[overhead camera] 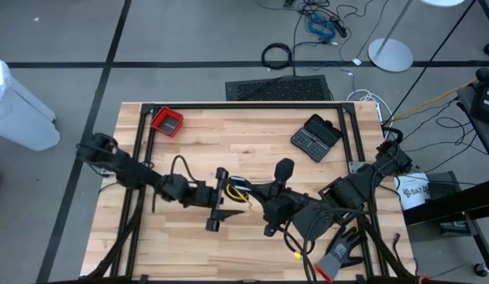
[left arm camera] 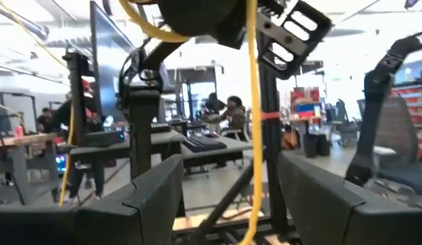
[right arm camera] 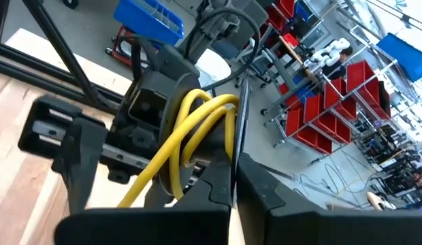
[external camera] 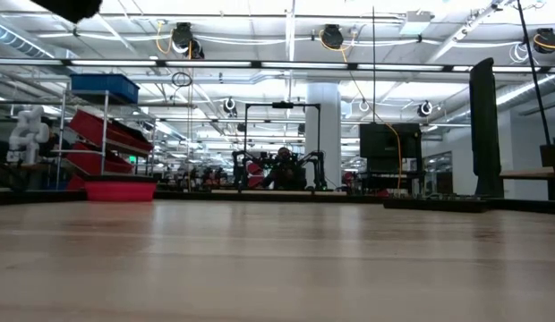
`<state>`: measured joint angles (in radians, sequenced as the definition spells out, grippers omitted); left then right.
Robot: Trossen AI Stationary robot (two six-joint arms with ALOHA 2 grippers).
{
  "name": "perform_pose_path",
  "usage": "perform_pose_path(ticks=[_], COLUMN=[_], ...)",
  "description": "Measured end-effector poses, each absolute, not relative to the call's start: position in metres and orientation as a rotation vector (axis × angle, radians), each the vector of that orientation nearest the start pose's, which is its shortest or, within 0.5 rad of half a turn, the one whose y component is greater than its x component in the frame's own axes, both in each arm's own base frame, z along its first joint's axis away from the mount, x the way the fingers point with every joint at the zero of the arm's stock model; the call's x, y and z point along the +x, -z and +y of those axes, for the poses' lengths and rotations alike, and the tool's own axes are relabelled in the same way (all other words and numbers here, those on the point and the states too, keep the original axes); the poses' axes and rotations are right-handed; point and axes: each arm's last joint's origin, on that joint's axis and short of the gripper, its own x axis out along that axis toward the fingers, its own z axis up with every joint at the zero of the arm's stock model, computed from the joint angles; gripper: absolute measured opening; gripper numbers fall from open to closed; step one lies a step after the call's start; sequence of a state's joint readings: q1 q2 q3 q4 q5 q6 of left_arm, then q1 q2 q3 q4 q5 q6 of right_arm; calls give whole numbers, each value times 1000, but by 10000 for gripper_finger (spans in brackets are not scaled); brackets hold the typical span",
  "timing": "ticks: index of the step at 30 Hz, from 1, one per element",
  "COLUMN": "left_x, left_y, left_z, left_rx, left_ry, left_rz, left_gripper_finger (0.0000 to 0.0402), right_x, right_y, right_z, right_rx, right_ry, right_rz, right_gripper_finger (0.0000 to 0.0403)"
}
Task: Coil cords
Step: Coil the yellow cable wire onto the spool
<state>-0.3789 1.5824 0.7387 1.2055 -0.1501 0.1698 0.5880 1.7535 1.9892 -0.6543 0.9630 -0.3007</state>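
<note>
Above the middle of the worktop (overhead camera: 189,134), the right gripper (overhead camera: 246,189) is pinching the yellow cord (right arm camera: 190,129) and black cord (right arm camera: 235,129) between closed fingers, while the left gripper (overhead camera: 221,199) is facing it with jaws spread wide.

A white bucket (overhead camera: 412,192) by the table's right edge has dark letters that look like "SAT"; the rest is cut off. No other words can be read.

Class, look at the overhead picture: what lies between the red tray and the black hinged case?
Bare light wooden tabletop between red tray and black hinged case, seen in the high view.
</note>
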Motion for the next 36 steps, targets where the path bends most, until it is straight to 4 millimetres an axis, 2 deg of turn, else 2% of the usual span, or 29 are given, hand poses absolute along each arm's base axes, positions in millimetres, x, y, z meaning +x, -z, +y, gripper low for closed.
perform_pose_path(ticks=[5, 9, 19, 32, 36], left_x=[309, 316, 327, 332, 332], left_y=[-248, -248, -251, -246, -246], left_z=[-107, -106, -109, -99, -99], left_rx=[53, 19, 22, 38, 62], left_ry=[231, 289, 294, 267, 261], left_rz=[-368, -370, -376, -320, -323], left_gripper_finger=[246, 246, 239, 100, 43], right_x=[321, 322, 324, 324, 324], right_y=[-443, -442, -442, -442, -442], right_z=[183, 180, 176, 176, 176], right_rx=[-577, -573, -559, -564, -567], right_ry=[334, 343, 357, 356, 355], right_rz=[369, 375, 377, 379, 381], right_gripper_finger=[0, 0, 0, 0, 0])
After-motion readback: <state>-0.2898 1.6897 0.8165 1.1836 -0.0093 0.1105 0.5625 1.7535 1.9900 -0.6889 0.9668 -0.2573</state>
